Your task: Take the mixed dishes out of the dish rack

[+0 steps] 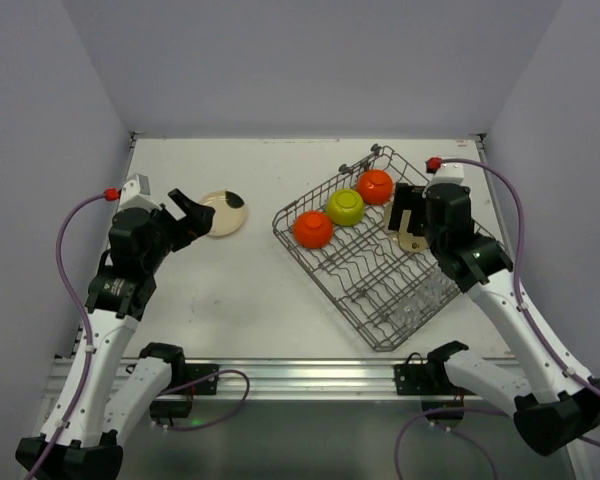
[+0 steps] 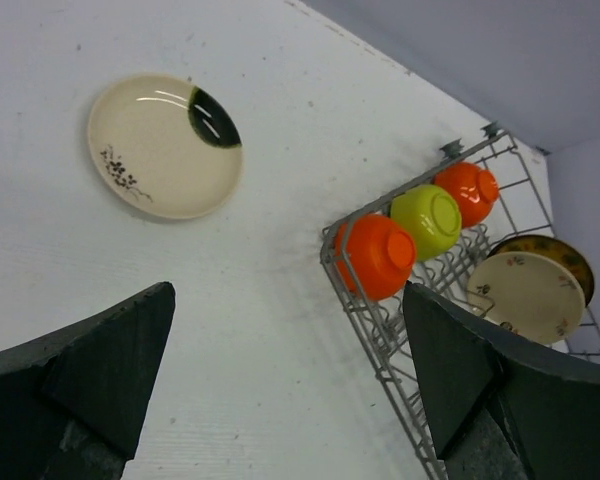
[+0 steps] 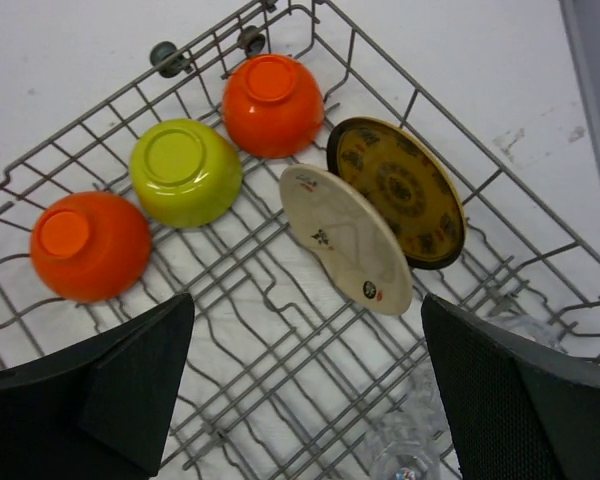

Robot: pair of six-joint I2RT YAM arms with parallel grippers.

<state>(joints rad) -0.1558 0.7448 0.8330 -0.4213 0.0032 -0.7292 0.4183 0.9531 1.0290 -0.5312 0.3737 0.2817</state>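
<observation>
The grey wire dish rack (image 1: 365, 275) lies at an angle on the right of the table. Its far-left side holds an orange bowl (image 1: 313, 229), a yellow-green bowl (image 1: 345, 206) and a second orange bowl (image 1: 374, 185), all upside down. In the right wrist view a cream-backed plate (image 3: 348, 238) leans on a yellow-brown patterned plate (image 3: 400, 190), with clear glasses (image 3: 410, 450) at the rack's near end. My right gripper (image 1: 408, 215) hovers open over the plates, holding nothing. My left gripper (image 1: 190, 208) is open and empty, just left of a cream plate (image 1: 223, 212) lying flat on the table.
The white table (image 1: 250, 300) is walled at the back and on both sides. The rack's raised wire side (image 2: 380, 350) stands between the left gripper and the bowls. An aluminium rail (image 1: 300, 375) runs along the near edge.
</observation>
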